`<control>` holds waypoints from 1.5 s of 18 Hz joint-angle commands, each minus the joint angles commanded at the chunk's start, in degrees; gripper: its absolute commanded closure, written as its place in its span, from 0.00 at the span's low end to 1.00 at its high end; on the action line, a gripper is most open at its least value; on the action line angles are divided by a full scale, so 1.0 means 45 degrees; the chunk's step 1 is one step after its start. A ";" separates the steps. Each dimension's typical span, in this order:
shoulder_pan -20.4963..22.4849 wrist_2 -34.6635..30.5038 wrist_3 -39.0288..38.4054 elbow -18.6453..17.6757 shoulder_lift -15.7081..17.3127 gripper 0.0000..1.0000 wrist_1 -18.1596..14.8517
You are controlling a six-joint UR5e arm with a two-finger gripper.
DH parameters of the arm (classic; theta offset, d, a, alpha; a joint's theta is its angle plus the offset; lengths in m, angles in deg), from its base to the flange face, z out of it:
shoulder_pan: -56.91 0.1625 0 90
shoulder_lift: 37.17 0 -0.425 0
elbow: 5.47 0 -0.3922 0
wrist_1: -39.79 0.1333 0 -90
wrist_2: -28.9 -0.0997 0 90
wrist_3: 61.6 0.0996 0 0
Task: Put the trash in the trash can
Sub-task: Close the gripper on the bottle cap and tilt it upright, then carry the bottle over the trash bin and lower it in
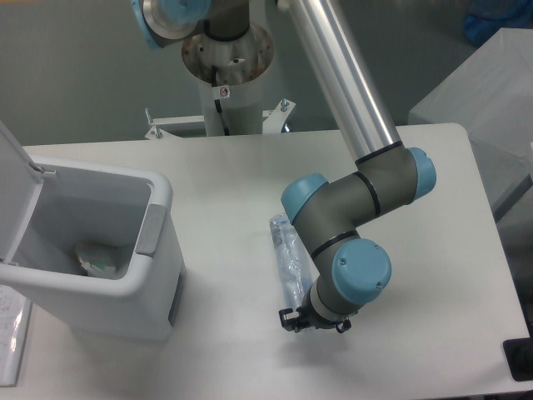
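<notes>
We're looking down on the white table (225,179), and the flattened clear bottle (288,259) lies lengthwise near the middle, its far end pointing away from us and its near end running under the arm's wrist. The hand (312,322) sits right at that near end, low over the table, mostly covered by the blue-capped wrist joint above it. We see only small black parts poking out beneath the joint, so we cannot tell whether the fingers are apart or closed on the bottle. Over to the left stands the white trash can (158,258), lid swung up and open, grey strip on its rim facing the bottle. Down inside it we spot the crumpled wrapper (98,260) with its green bit, well apart from the hand.
</notes>
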 joint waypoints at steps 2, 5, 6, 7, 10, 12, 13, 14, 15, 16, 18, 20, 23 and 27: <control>0.0019 0.0000 0.0000 0.0019 0.0214 1.00 0.0000; 0.0156 0.0117 0.0039 0.0117 0.0935 1.00 0.0020; 0.0176 0.0195 0.0116 0.0137 0.1131 1.00 0.0020; 0.0214 0.0350 0.0214 0.0137 0.1346 1.00 0.0020; 0.0430 0.0761 0.0429 0.0156 0.1621 1.00 0.0020; 0.0449 0.0762 0.0449 0.0156 0.1602 1.00 0.0020; 0.0449 0.0762 0.0449 0.0156 0.1602 1.00 0.0020; 0.0449 0.0762 0.0449 0.0176 0.1621 1.00 0.0020; 0.0449 0.0762 0.0449 0.0195 0.1641 1.00 0.0020; 0.0430 0.0781 0.0449 0.0311 0.1757 1.00 0.0020; 0.0352 0.1033 0.0449 0.0410 0.2186 1.00 0.0039; 0.0313 0.1598 0.0449 0.0430 0.2810 1.00 0.0039; 0.0215 0.2186 0.0410 0.0430 0.3630 1.00 0.0020; -0.0428 0.2382 0.0215 0.0410 0.4587 1.00 0.0020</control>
